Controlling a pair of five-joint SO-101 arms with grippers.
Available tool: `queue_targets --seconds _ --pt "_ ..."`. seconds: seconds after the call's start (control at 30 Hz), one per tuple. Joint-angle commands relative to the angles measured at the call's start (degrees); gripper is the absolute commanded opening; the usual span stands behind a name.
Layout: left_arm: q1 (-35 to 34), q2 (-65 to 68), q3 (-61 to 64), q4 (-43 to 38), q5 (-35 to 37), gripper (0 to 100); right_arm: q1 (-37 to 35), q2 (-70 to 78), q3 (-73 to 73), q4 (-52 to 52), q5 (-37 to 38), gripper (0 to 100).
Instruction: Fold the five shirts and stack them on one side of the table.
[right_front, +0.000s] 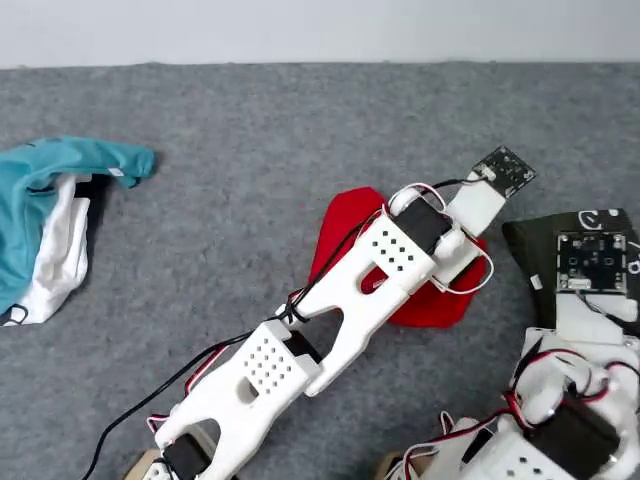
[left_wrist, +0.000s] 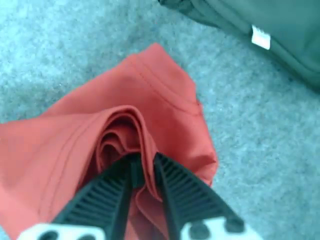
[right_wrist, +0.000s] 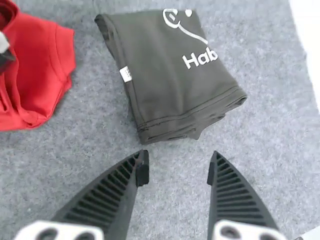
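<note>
The red shirt (left_wrist: 150, 100) is thin, soft cloth, light and without any stiffness. I judge that it will hang down and fall open if it is lifted at one point only. It is not fragile, and the grey, felt-like table (right_front: 250, 130) probably drags at it a little. The good place to take it is a folded edge or a corner, where several layers meet, not the flat middle.

The left pincer (left_wrist: 145, 162) is almost closed, and a bunch of red layers is pinched between its two black ribbed fingers. The folds rise like a small roll directly in front of the tips. The rest of the red shirt lies on the table ahead of this pincer and to both sides of it, partly folded but untidy.

The right pincer (right_wrist: 178, 167) is partly open and holds nothing. It hangs above bare table. The black shirt (right_wrist: 175, 85) lies just ahead of its tips, apart from them, folded into a neat packet with the white print upward. The red shirt is near the black one, not touching it.

Far from both pincers, at the other side of the table, a teal shirt (right_front: 50, 175) and a white shirt (right_front: 60, 260) lie in a loose heap, not yet folded. I judge that much of the task remains.
</note>
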Motion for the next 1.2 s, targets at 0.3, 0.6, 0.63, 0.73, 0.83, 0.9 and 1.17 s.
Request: queue_targets --seconds 0.3,0.6,0.63,0.73,0.83,0.9,1.17 --pt "0.7 7.21 -4.88 -3.16 0.88 17 0.66 -0.75 -0.18 1.63 -0.18 20.1" --pt "0.53 6.07 -22.73 1.85 0.97 25 0.4 -0.75 -0.18 1.63 -0.26 20.1" --pt "0.26 5.98 -25.36 2.99 0.97 25 0.4 -0.66 -0.18 1.63 -0.26 20.1" --pt "-1.41 2.02 -24.57 3.96 0.97 25 0.4 -0.31 0.62 1.45 -0.44 20.1" --pt "-3.78 -2.81 -24.66 4.04 0.97 25 0.4 -0.22 3.52 1.01 -0.18 20.1" --pt "-5.54 -6.42 -24.57 5.1 0.97 25 0.04 -0.04 6.07 0.31 -0.09 20.1" --pt "-21.71 -9.32 -21.49 5.1 0.97 25 -12.09 12.7 9.41 -1.71 -0.09 20.1"
